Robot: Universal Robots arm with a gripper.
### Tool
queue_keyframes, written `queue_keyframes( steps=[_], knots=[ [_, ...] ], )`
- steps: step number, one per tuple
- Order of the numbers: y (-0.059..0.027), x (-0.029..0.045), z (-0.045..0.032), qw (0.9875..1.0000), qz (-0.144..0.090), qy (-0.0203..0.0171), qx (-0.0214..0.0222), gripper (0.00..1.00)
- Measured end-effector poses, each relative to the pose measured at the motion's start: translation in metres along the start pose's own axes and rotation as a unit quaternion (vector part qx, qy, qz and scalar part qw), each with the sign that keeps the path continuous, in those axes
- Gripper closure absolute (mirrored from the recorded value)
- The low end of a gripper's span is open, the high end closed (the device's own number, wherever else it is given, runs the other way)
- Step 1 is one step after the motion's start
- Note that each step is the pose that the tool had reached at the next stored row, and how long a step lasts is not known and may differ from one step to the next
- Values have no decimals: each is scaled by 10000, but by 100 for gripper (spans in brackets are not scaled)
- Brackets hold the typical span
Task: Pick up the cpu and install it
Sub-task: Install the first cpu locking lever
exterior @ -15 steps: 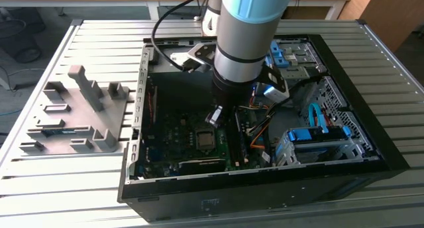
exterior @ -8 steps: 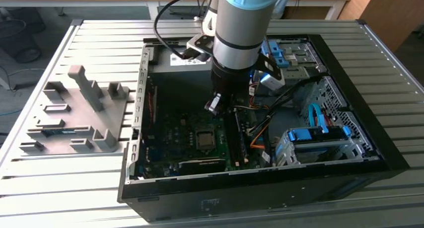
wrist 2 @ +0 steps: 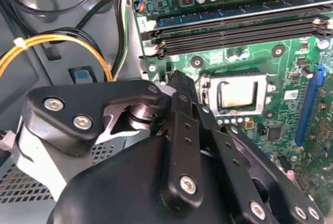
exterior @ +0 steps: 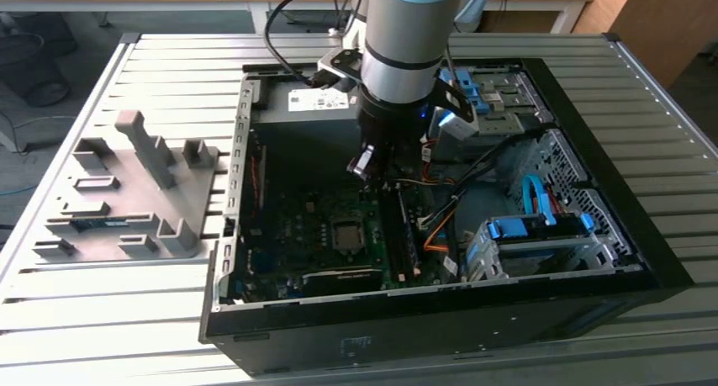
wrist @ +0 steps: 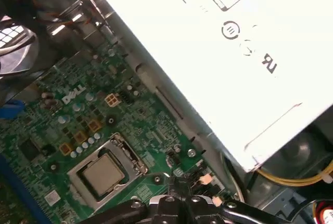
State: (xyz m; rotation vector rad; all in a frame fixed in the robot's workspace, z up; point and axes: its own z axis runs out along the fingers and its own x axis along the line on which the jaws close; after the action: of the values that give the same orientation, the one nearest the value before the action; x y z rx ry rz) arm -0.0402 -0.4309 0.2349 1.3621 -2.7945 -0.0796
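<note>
The cpu (wrist 2: 237,93) lies flat in its metal-framed socket on the green motherboard (wrist 2: 291,73), its dull silver-grey top facing up. In the first wrist view the cpu (wrist: 102,174) sits square inside the socket frame, and in the exterior view the socket (exterior: 342,233) lies low in the open computer case. My gripper (exterior: 368,171) hangs inside the case, above the board and apart from the socket, toward the power supply side. Its black fingers (wrist 2: 179,104) meet at the tip, shut, with nothing seen between them. In both wrist views the gripper (wrist 2: 176,78) (wrist: 179,195) stands beside the socket, not over it.
The big grey power supply with a white label (wrist: 234,52) stands close beside the gripper. Long dark memory slots (wrist 2: 234,26) run along the socket. Yellow and black cables (wrist 2: 52,42) loop nearby. A drive cage with blue parts (exterior: 539,226) fills the case's right. A grey fixture tray (exterior: 134,193) stands outside on the exterior view's left.
</note>
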Motion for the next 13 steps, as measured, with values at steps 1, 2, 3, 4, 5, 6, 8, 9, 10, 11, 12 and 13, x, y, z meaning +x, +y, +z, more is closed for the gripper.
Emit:
queue_keyframes(
  steps=[1, 2, 3, 4, 5, 6, 8, 9, 10, 11, 12, 13],
  knots=[
    [0, 0, -2, 10000, 0, 1, 0, 90],
    [0, 0, -8, 10000, 0, 2, 1, 90],
    [1, 0, -15, 10000, 0, 1, 0, 90],
    [2, -1, -23, 10000, 0, 0, 0, 90],
    [2, -1, -32, 10000, 0, 0, 0, 90],
    [3, -1, -44, 10000, -1, 0, 0, 90],
    [5, -2, -70, 10000, -1, 0, 0, 90],
    [9, -7, -69, 10000, -1, -2, -1, 90],
    [14, -13, -69, 10000, -1, -1, 0, 90],
    [21, -21, -68, 10000, -1, 0, 0, 90],
    [28, -29, -64, 10000, -1, 0, 0, 90],
    [36, -36, -59, 10000, -1, 1, 0, 90]
  ],
)
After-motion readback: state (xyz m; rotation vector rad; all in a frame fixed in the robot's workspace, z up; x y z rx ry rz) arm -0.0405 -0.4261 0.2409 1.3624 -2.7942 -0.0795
